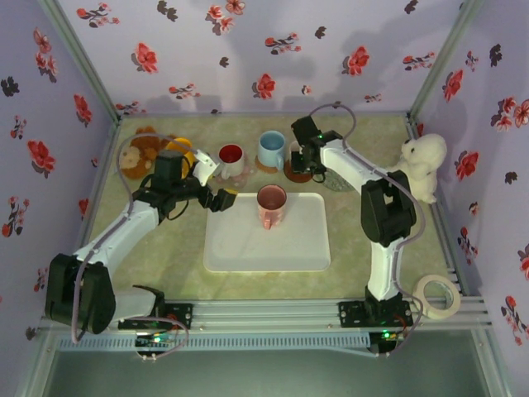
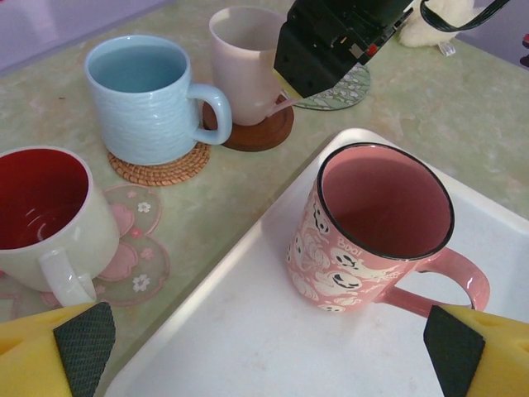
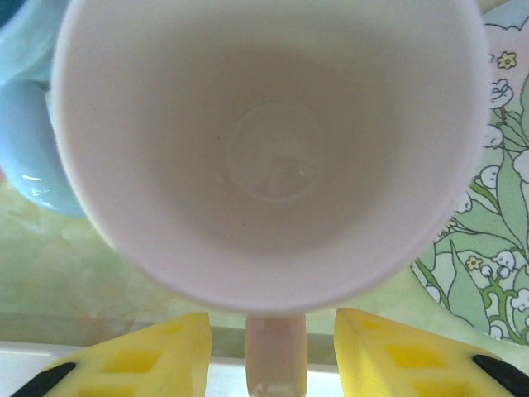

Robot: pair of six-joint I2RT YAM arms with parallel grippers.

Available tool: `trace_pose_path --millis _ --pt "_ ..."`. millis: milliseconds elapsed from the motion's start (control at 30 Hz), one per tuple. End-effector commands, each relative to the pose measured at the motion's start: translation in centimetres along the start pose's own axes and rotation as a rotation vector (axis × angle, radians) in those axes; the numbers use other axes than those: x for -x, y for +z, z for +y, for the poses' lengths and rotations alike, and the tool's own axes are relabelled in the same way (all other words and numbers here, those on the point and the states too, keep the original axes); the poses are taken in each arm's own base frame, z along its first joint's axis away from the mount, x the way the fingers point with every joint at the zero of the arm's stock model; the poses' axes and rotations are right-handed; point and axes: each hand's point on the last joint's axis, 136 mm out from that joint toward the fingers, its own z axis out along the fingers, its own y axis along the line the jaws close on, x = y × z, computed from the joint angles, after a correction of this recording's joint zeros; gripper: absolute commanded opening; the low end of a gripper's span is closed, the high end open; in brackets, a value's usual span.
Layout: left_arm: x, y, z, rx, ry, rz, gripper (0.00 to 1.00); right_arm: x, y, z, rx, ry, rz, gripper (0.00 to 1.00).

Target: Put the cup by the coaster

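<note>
From left: the left tool [image 1: 213,185] hangs wide open and empty over the far-left corner of the white tray [image 2: 248,331]. A red-lined mug [image 2: 45,219] and a blue mug [image 2: 145,95] stand along the far counter [image 2: 413,107]. The pale pink cup [image 3: 273,157] rests on a dark wooden coaster [image 2: 264,136], just beside a green floral coaster [image 3: 488,265]. The right tool [image 3: 277,360] is open, its fingers flanking the cup's handle without touching it. A crooked withdrawal could snag that handle and drag the cup into the blue mug close by. From overhead the right tool hides the cup, so how squarely it sits is unclear.
</note>
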Motion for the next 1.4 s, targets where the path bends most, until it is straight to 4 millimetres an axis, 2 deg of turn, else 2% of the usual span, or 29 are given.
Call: trace_pose_path --millis 0,167,367,667,833,1000,1133,1367 --pt "0.7 -0.7 -0.3 -0.005 0.009 -0.028 0.99 0.2 -2.3 0.0 0.007 0.027 -0.035 0.48" --pt "1.2 -1.1 -0.4 -0.004 0.019 -0.034 0.99 0.1 -4.0 0.1 0.01 0.029 -0.055 0.53" --pt "2.3 -2.0 -0.7 0.001 0.032 -0.05 0.99 -0.3 -6.8 1.0 0.038 0.031 -0.094 0.71" --pt "3.0 -3.0 -1.3 0.002 0.05 -0.057 0.99 -1.4 -12.4 2.5 0.046 -0.01 -0.164 0.99" --pt "3.1 -4.0 -2.0 0.007 0.066 -0.073 0.99 -3.6 -14.7 3.6 0.063 -0.03 -0.167 0.99" --pt "2.4 -5.0 -3.0 0.001 0.062 -0.067 1.0 -6.7 -15.8 4.8 0.087 -0.042 -0.134 0.99" --pt "1.4 -6.1 -4.1 0.002 0.049 -0.078 0.99 -9.7 -16.0 5.7 0.097 -0.059 -0.094 0.99" --pt "-1.3 -7.3 -5.6 0.008 0.029 -0.066 0.99 -14.4 -14.9 7.8 0.125 -0.072 -0.025 0.99"
